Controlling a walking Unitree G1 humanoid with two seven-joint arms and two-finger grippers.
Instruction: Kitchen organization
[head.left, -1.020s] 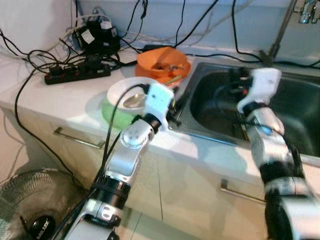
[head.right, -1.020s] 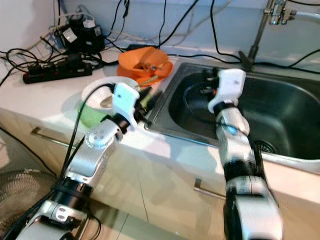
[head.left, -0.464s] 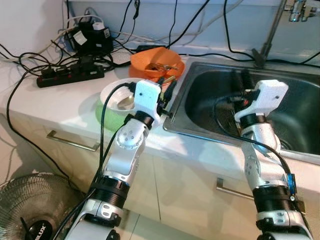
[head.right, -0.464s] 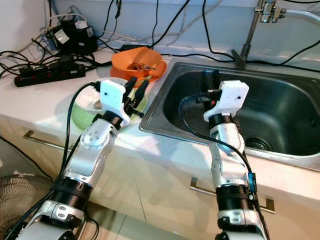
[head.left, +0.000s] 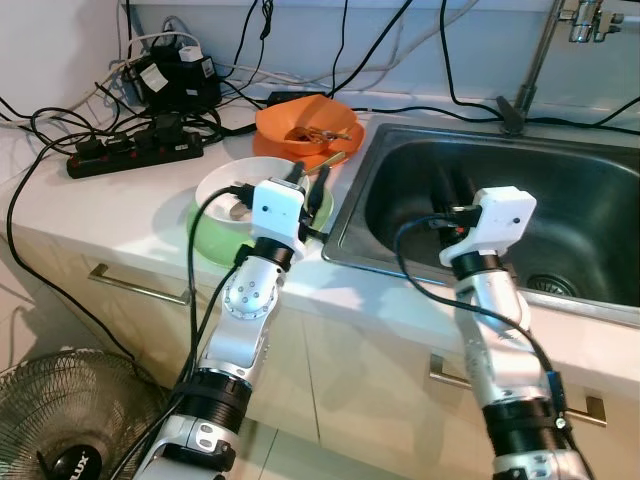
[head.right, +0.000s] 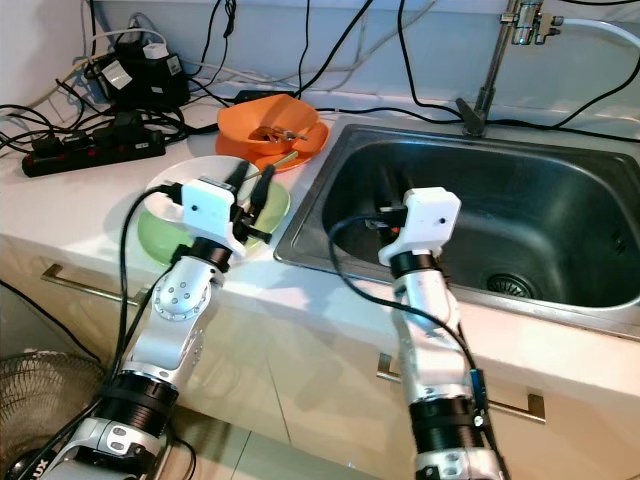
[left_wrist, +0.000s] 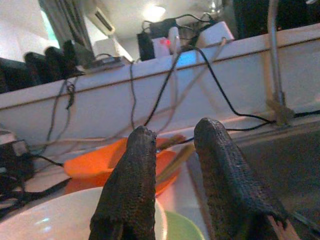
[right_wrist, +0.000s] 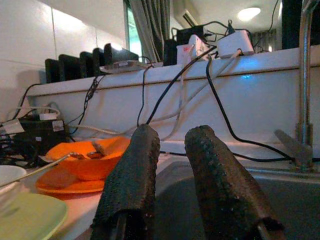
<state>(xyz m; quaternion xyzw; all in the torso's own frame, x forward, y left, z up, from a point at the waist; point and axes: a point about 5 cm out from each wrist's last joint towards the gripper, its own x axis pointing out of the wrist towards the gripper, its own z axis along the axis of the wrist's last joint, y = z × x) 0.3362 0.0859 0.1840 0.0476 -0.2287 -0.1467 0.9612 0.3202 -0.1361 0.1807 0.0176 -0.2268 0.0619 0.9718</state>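
Left gripper (head.left: 312, 192) is hovering at frame centre-left, just above the near rim of the white bowl (head.left: 222, 182), which is sitting nested in a green plate (head.left: 208, 244) on the counter (head.left: 90, 205). Its two black fingers (left_wrist: 131, 185) are standing slightly parted with nothing between them.

Right gripper (right_wrist: 165, 165) is hanging over the front left corner of the steel sink (head.left: 590, 190), right of frame centre. Its fingers are likewise a little apart and empty.

Orange bowl (head.left: 300, 118) is resting on an orange plate (head.right: 240, 150) at upper centre, touching the sink's left edge, with a utensil handle (head.left: 334, 158) sticking out toward the lower left.

Handling judgement: the bowls and plates are looking rigid, glossy and likely slippery, possibly breakable if ceramic. The rim is the only place two thin fingers can pinch. Lifting the white bowl alone may be dragging the green plate with it.

Hard to make out: the contents of the orange bowl are reading as brownish scraps, identity unclear. Something pale is lying inside the white bowl, partly hidden behind the left wrist. The right gripper's tips are showing dark against the dark sink in the head views. A power strip (head.left: 130, 155) and tangled cables are crowding the upper left.
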